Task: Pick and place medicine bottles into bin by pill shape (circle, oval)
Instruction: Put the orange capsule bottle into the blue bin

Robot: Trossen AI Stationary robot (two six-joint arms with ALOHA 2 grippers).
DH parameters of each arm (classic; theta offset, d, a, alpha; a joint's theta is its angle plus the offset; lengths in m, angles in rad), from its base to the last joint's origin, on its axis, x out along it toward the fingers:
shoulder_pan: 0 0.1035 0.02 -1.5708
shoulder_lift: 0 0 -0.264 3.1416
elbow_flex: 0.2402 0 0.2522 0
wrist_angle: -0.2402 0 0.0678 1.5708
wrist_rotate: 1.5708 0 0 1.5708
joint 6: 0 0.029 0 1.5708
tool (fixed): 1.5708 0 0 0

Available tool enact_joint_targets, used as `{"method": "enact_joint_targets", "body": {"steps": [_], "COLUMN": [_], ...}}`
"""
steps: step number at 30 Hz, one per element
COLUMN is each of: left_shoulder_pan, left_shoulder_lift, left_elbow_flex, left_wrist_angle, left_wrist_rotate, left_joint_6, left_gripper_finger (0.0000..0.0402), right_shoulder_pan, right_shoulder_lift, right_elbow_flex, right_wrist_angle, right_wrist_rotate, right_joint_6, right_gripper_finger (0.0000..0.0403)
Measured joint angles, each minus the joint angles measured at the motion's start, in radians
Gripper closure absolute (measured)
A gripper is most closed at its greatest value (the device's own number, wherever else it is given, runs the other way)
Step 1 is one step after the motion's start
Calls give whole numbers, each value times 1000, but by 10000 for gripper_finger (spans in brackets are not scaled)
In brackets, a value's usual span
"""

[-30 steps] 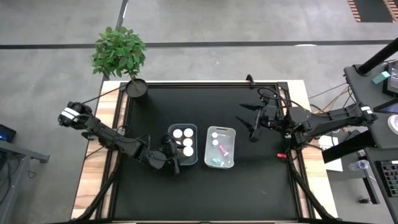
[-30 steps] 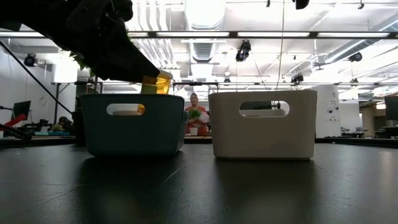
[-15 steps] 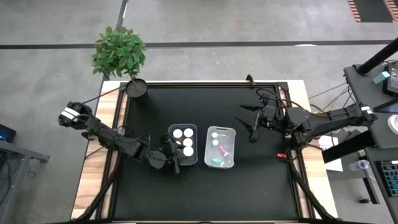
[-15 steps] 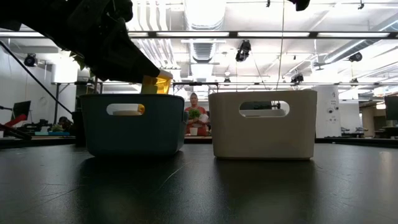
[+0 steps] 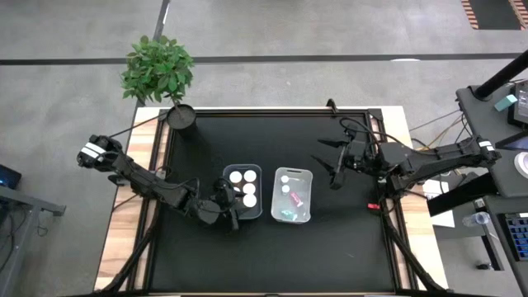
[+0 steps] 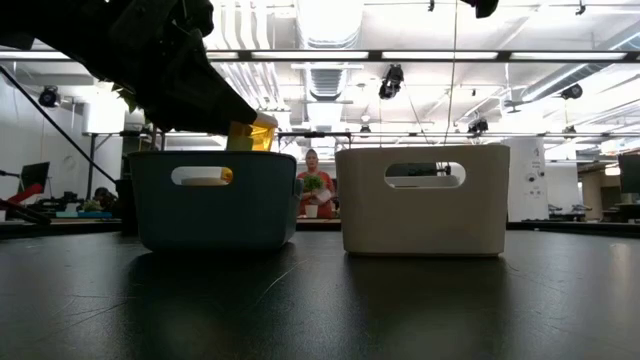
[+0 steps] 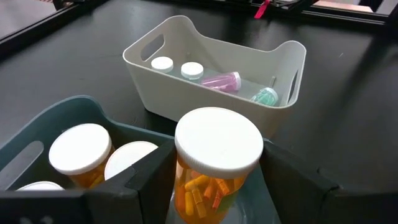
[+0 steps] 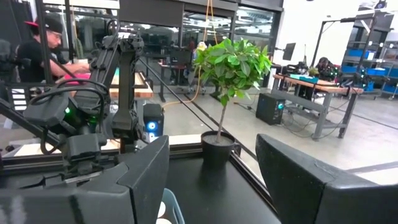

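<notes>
The left gripper (image 7: 214, 186) is pinching an orange pill bottle (image 7: 217, 163) over the teal bin (image 7: 68, 121); releasing off-centre risks clipping the rim; the right gripper (image 5: 334, 169) is idling spread beside the white bin (image 5: 307, 175).

The black worktop (image 5: 272, 239) carries a blue bin (image 5: 244, 191), a white bin (image 5: 292, 196) just beside it, and a plant pot (image 5: 181, 116) at one corner, apparently on its edge.

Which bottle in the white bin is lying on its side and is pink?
The pink bottle in the white bin, lying on its side near the middle. The two white-capped bottles beside it stand upright, and the teal one lies by the front end wall.
</notes>
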Motion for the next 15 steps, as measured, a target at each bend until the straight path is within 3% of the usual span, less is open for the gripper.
{"method": "enact_joint_targets", "body": {"steps": [15], "left_shoulder_pan": [0], "left_shoulder_lift": [0], "left_elbow_flex": [-2], "left_wrist_angle": [-10], "left_wrist_rotate": [4], "left_joint_6": [0], "left_gripper_finger": [191], "right_shoulder_pan": [0], "right_shoulder_lift": [-1], "right_elbow_flex": [0], "right_wrist_angle": [-47], "right_wrist_rotate": [0], "right_joint_6": [0], "right_gripper_finger": [172]}}
